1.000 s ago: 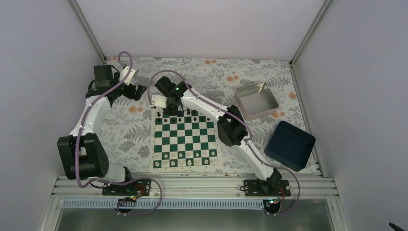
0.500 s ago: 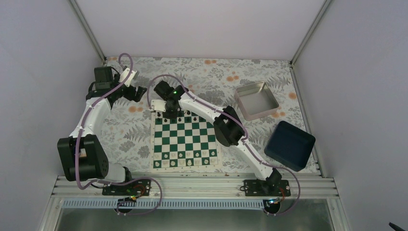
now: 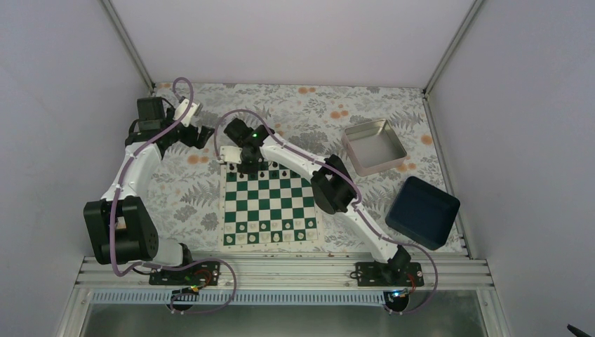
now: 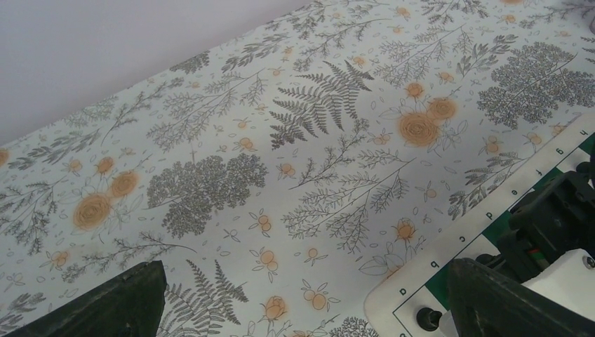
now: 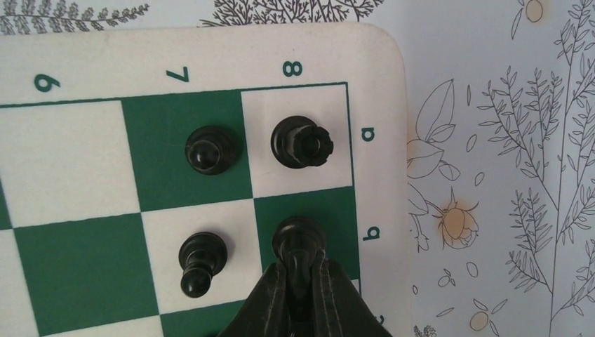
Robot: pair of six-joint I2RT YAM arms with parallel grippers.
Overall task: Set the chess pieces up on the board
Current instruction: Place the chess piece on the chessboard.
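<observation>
The board lies in the middle of the floral cloth, and its far-left corner fills the right wrist view. My right gripper is shut on a black chess piece whose base is over the green b8 square. Beside it stand a black rook on a8 and two black pawns on the seventh rank. More black pieces line the far edge. My left gripper hangs open over bare cloth, just left of the board corner, holding nothing.
White pieces fill the board's two near rows. A silvery tray sits at the back right, with a dark blue box nearer on the right. The right arm's elbow hangs over the board's right edge.
The right gripper has come down a little at the board's far-left corner, carrying its black piece. The left arm has barely moved.
</observation>
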